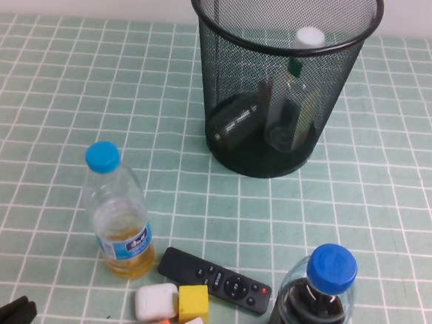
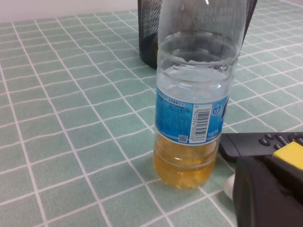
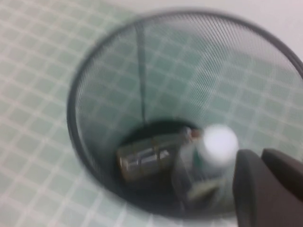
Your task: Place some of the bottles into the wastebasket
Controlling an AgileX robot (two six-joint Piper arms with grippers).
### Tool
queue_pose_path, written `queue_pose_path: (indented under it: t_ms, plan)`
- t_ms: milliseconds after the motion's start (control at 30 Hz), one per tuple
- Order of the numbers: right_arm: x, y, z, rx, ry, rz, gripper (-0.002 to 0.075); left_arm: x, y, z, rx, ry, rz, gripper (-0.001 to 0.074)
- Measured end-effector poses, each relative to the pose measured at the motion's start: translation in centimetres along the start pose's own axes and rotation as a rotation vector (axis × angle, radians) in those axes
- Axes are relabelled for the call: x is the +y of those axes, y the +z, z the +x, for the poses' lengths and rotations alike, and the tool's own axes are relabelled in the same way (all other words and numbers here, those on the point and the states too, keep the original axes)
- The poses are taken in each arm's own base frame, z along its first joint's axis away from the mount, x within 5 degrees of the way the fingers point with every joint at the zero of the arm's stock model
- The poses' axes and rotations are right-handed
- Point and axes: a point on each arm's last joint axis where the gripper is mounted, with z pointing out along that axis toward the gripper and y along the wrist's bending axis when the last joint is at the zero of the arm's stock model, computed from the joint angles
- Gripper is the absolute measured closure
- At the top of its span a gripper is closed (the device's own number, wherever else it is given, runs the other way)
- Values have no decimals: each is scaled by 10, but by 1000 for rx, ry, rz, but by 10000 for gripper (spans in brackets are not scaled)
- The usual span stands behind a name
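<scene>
The black wire-mesh wastebasket (image 1: 229,81) stands at the back middle of the table. Inside it the taller clear bottle with the white cap (image 1: 300,79) leans upright against the right wall. The small rounded bottle (image 1: 237,119) lies on its side on the base. My right gripper (image 3: 264,158) is out of the high view; its wrist view looks down into the wastebasket (image 3: 75,94) at the white-capped bottle (image 3: 218,142) and the small bottle (image 3: 147,158). It is shut and empty. My left gripper (image 1: 5,312) is shut and empty at the near left corner.
A blue-capped bottle of yellow liquid (image 1: 119,214) stands front left, close to my left gripper (image 2: 265,189). A wide blue-capped bottle of dark liquid (image 1: 317,302) stands front right. A black remote (image 1: 217,279), a yellow block (image 1: 193,303) and a white case (image 1: 155,301) lie between them.
</scene>
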Motion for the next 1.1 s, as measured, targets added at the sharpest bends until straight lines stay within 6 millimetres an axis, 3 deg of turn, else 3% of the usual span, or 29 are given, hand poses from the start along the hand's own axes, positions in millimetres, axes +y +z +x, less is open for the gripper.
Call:
queue_pose_path:
  t_ms: [200, 433, 600, 767, 933, 1100]
  plan:
    - [-6, -61, 41, 61, 17, 42, 732, 0, 0, 0, 0, 0, 0, 739]
    - [-14, -98, 69, 65, 9, 115, 732, 0, 0, 0, 0, 0, 0, 739]
    - [-17, -106, 74, 63, -21, 147, 733, 0, 0, 0, 0, 0, 0, 739]
    - [-19, -98, 87, 114, -65, 155, 732, 0, 0, 0, 0, 0, 0, 739]
    - [-30, -104, 135, 72, -72, 179, 733, 0, 0, 0, 0, 0, 0, 739]
    - [-41, -118, 223, -104, -49, 249, 733, 0, 0, 0, 0, 0, 0, 739]
